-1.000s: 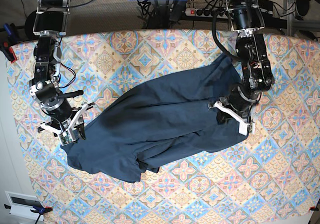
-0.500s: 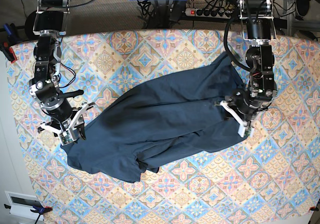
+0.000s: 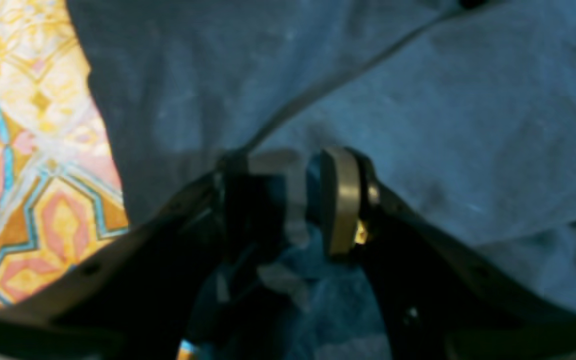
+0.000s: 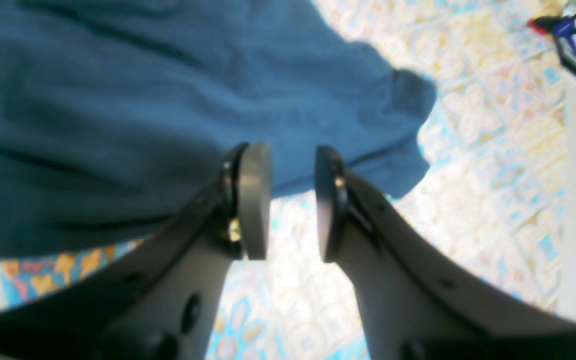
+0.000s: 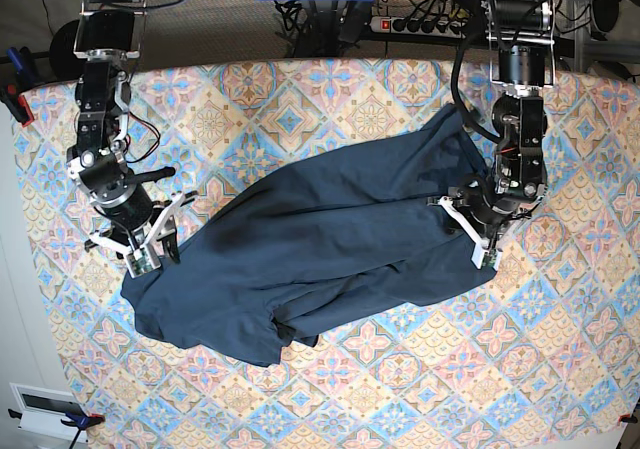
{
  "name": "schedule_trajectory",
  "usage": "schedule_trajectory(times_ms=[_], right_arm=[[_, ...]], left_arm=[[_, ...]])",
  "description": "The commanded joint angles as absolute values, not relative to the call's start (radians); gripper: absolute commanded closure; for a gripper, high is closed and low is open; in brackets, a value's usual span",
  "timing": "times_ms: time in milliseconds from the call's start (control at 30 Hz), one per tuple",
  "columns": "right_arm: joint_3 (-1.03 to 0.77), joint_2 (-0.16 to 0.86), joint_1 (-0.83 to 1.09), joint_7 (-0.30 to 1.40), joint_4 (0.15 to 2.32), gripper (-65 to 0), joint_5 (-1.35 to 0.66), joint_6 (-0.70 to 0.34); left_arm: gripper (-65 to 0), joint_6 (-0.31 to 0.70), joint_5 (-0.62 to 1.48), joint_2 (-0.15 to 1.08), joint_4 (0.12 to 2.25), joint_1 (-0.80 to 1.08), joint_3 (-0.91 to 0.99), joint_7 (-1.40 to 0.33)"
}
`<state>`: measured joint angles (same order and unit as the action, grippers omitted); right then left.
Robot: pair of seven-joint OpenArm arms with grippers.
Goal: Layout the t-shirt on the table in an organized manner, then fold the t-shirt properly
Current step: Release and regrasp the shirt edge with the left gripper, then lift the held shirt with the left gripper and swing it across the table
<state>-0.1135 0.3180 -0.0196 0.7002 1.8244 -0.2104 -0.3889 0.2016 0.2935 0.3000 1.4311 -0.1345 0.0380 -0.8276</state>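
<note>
Looking at my feeds: the t-shirt (image 5: 320,254) is sprawled crumpled across the middle of the table (image 5: 330,89), no print or readable label anywhere I can see. My left gripper (image 5: 482,231) sits right over the shirt's edge with navy fabric between its parted pads, but the wrist view's too blurry, so I can't tell if it's actually pinching. My right gripper (image 4: 293,200) hangs open with nothing in it, shirt hem just beyond its tips.
</note>
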Motion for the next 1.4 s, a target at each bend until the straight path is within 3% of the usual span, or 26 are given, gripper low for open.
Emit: schedule_trajectory(times_ms=[0,533,900,1000,1200,1367], right_arm=[[-0.120,0.331,-0.036,0.677,1.844,-14.6,-0.220,-0.386],[-0.120,0.331,-0.041,0.677,1.842,-14.6,-0.219,-0.386],[-0.120,0.331,-0.041,0.677,1.842,-14.6,-0.219,-0.386],[-0.122,0.331,-0.038,0.677,1.844,-14.6,-0.219,-0.386],[-0.122,0.331,-0.038,0.677,1.860,-14.6,-0.219,-0.386],[-0.122,0.331,-0.038,0.677,1.865,-14.6,-0.219,-0.386]], left_arm=[[-24.0,0.202,0.300,0.311,1.474,-0.156,0.039,-0.809],[-24.0,0.203,0.295,0.357,1.411,-0.186,0.031,-0.776],[-23.9,0.205,0.260,0.387,1.343,-0.186,-0.147,-0.754],[-19.3,0.206,0.259,0.389,1.342,-0.186,-0.162,-0.759],[0.0,0.203,0.263,0.410,1.354,-0.188,-0.156,-0.725],[0.0,0.208,0.271,0.404,1.514,-0.182,-0.070,-0.733]])
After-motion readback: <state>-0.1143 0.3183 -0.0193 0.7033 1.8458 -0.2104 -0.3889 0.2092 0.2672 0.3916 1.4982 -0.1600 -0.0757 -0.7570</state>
